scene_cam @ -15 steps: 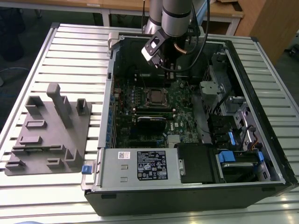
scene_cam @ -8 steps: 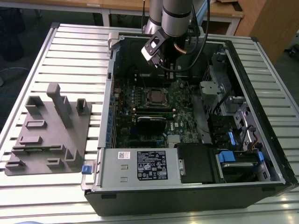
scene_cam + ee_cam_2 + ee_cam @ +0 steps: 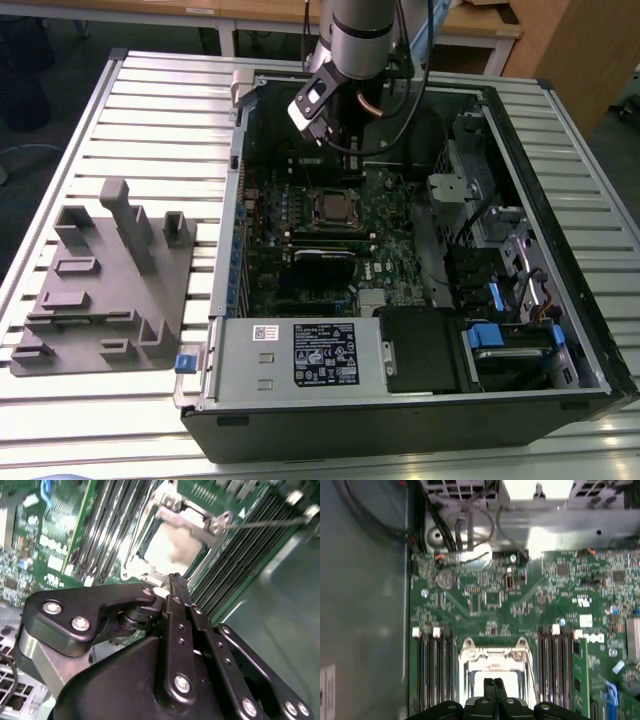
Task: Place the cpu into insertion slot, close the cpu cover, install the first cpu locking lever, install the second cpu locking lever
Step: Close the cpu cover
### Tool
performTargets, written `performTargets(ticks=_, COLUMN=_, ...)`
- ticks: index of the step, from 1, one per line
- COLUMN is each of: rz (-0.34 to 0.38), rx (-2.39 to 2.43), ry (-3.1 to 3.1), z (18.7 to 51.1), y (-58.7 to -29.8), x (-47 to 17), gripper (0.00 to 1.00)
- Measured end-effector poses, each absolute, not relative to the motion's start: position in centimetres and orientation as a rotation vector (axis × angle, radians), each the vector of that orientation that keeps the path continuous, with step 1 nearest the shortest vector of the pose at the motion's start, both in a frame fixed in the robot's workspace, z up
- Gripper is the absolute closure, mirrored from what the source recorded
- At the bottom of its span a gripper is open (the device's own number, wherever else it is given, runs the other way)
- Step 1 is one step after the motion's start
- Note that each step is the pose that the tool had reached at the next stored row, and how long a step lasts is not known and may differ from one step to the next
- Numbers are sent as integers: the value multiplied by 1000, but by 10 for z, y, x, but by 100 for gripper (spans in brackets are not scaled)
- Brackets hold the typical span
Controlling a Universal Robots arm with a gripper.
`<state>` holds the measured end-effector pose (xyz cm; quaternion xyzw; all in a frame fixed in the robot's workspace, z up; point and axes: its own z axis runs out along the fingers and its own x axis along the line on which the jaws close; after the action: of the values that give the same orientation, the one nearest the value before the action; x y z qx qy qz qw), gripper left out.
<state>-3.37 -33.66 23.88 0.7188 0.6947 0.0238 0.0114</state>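
Note:
The open computer case [image 3: 560, 210] lies on a slatted table, with the arm [image 3: 358, 40] reaching down into its far side. The insertion slot [image 3: 335, 207] sits in the middle of the green board. In both wrist views the cpu [image 3: 172, 547] [image 3: 495, 672] lies in the slot, its pale metal top showing. The silvery cpu cover [image 3: 192, 521] [image 3: 492, 654] lies down over it as a frame. A thin locking lever [image 3: 270, 522] sticks out sideways from one socket corner. My gripper [image 3: 175, 580] [image 3: 493, 684] hangs just above the socket's edge, its black fingers pressed together with nothing between them.
Rows of black memory slots [image 3: 432, 675] flank the socket on both sides. A grey fixture block [image 3: 110, 280] stands on the table [image 3: 150, 100] at the exterior view's left. The labelled power supply [image 3: 300, 355] and the drive bays [image 3: 500, 300] fill the case's near side and the exterior view's right.

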Motion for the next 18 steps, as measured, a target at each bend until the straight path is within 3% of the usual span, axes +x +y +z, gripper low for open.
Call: performTargets(ticks=18, rz=72, rx=2240, ry=2167, z=232, y=-341, x=-46, gripper=89)
